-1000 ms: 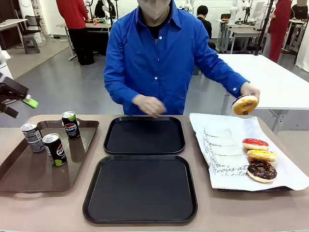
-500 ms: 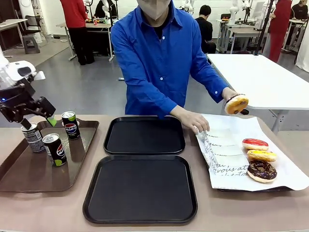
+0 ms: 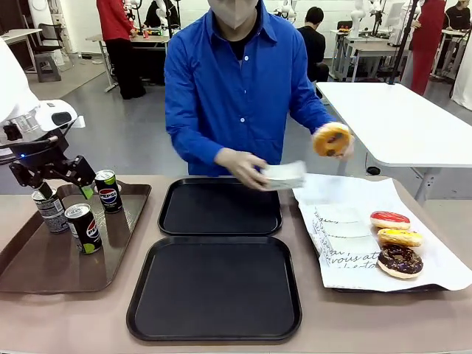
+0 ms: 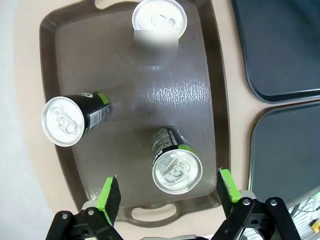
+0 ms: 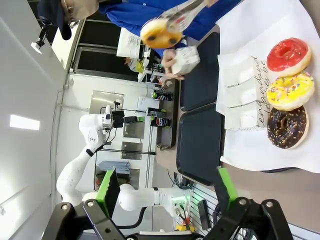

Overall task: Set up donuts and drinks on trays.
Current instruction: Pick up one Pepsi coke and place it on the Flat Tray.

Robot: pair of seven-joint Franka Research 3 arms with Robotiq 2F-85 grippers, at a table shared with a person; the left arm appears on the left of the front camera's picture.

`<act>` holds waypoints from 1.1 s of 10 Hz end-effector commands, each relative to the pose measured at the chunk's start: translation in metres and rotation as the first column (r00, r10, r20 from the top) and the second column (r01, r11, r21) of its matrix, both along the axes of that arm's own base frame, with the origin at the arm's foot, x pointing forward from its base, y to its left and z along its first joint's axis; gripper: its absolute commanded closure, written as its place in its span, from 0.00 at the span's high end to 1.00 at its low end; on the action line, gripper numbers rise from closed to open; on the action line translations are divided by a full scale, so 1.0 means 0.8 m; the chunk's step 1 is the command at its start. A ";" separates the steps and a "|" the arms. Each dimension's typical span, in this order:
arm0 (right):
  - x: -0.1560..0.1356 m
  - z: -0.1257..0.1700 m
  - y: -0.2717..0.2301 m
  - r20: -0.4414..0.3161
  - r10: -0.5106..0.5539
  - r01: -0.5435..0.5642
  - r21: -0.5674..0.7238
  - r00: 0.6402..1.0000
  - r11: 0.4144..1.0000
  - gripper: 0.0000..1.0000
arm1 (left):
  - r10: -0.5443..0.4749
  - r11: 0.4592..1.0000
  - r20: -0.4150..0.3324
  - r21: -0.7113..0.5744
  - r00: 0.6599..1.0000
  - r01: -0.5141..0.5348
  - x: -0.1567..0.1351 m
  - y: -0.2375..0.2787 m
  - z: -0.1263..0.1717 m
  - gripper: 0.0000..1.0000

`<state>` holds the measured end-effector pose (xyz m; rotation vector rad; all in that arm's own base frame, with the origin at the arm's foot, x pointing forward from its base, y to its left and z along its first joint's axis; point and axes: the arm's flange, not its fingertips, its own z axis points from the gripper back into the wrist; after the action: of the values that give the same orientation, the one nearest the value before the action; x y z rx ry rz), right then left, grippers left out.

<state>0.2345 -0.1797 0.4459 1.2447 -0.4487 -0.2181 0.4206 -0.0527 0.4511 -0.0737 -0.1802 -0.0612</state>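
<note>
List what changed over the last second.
The left gripper swung in from the left and now hangs open over the cans on the brown tray. The person's hand picked up a paper sleeve; the other hand brought its donut toward it. Cans, both black trays and the three donuts on the paper stayed put.

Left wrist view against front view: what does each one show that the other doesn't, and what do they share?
Left wrist: the three cans straight from above, pull tabs plain. Front: the person's hand holding up a donut, a paper sleeve in the other hand, three donuts on white paper. Shared: open left gripper over the cans, brown tray, both black trays.
</note>
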 end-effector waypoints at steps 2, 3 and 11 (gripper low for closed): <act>0.002 -0.001 -0.001 0.016 0.003 -0.004 0.011 1.000 1.000 1.00 | 0.008 1.000 0.002 0.005 1.000 -0.008 0.001 0.005 0.001 1.00; 0.002 -0.001 -0.001 0.016 0.003 -0.004 0.011 1.000 1.000 1.00 | 0.008 1.000 0.002 0.005 1.000 -0.008 0.001 0.005 0.001 1.00; 0.002 -0.001 -0.001 0.016 0.003 -0.004 0.011 1.000 1.000 1.00 | 0.100 0.987 -0.053 0.133 0.994 -0.092 -0.020 -0.040 -0.016 1.00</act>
<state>0.2343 -0.1798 0.4457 1.2452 -0.4484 -0.2189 0.4023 -0.0807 0.4427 0.0226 -0.1232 -0.0088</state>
